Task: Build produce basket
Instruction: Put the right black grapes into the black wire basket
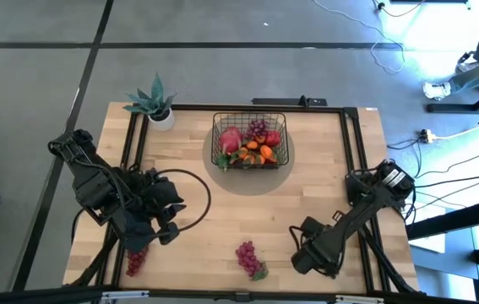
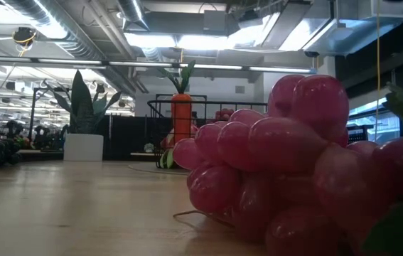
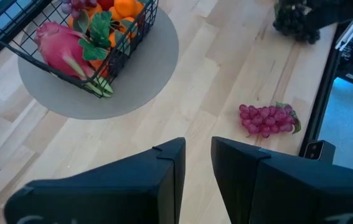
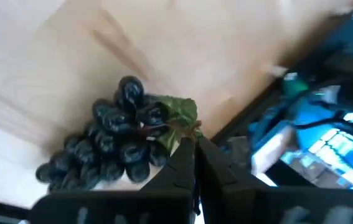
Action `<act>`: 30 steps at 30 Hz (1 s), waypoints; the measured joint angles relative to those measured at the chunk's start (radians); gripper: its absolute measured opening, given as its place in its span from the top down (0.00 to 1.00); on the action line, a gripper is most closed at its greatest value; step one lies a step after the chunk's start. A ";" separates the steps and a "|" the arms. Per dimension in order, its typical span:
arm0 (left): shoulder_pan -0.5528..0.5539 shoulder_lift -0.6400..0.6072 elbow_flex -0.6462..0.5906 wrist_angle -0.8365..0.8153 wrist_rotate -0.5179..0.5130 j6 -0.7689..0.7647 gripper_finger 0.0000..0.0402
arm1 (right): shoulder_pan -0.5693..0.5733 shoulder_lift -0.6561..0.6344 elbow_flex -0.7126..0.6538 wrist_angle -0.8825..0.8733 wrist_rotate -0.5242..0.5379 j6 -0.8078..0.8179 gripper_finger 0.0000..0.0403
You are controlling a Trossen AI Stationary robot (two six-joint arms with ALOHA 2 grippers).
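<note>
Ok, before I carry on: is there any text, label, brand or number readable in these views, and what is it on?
None can be read in any view.
The basket, the grape bunches and the white plant pot: no visible lettering.
Both grippers, left and right: plain dark fingers, no markings visible.
Equipment beside the table in the right wrist view: too blurred to tell whether it carries text.

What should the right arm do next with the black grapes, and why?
Probably move the right gripper over to the basket. It is shut at the leafy stem of the black grape bunch, which hangs from it clear of the table, while the basket stands far off at the back.
</note>
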 joint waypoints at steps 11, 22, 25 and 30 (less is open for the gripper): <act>0.000 0.000 0.000 0.000 0.000 0.024 0.83 | -0.067 -0.013 0.149 -0.039 0.158 -0.080 1.00; 0.000 0.000 0.000 0.000 0.000 0.041 0.83 | -0.178 -0.013 0.327 -0.040 0.365 -0.292 1.00; 0.000 0.000 0.000 0.000 0.000 0.040 0.83 | -0.213 -0.013 0.394 -0.039 0.430 -0.368 1.00; 0.000 0.000 0.000 0.000 0.000 0.040 0.83 | -0.268 -0.013 0.540 -0.039 0.540 -0.509 1.00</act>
